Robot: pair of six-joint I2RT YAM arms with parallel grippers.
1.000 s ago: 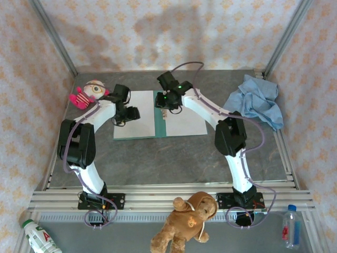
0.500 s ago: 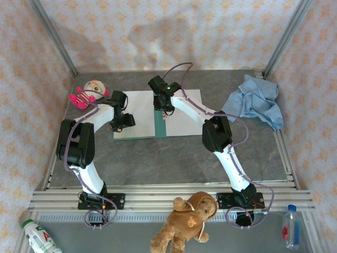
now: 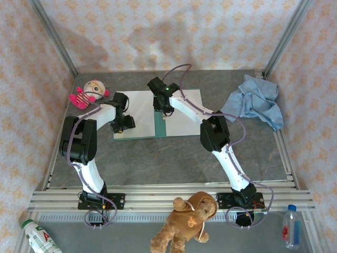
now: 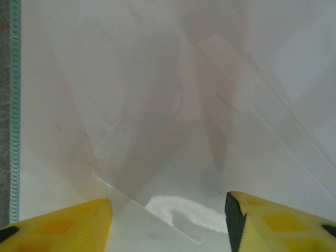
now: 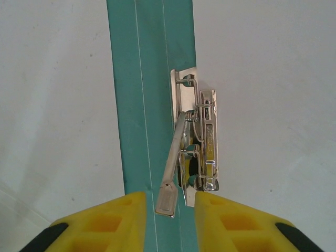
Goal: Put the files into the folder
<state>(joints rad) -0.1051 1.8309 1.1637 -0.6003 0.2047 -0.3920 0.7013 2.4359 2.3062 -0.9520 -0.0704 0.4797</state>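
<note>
On the grey table (image 3: 174, 158), near the middle of its far edge, the open teal folder (image 3: 160, 126) is laid with the white files (image 3: 139, 103) on both leaves. From above, the spine's far end is hidden by the right gripper (image 3: 163, 108). In the right wrist view a metal lever clip (image 5: 197, 142) is seen there, between narrowly parted fingers; whether it is gripped cannot be told. The left gripper (image 4: 168, 202) is spread over a sheet.

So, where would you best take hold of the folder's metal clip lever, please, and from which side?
Grip the lever by its flattened free end, coming down from above with the jaws across its narrow width. It is a thin bar slanting over the teal spine, hinged on the clip at its far end, so the tip probably gives most leverage.
</note>
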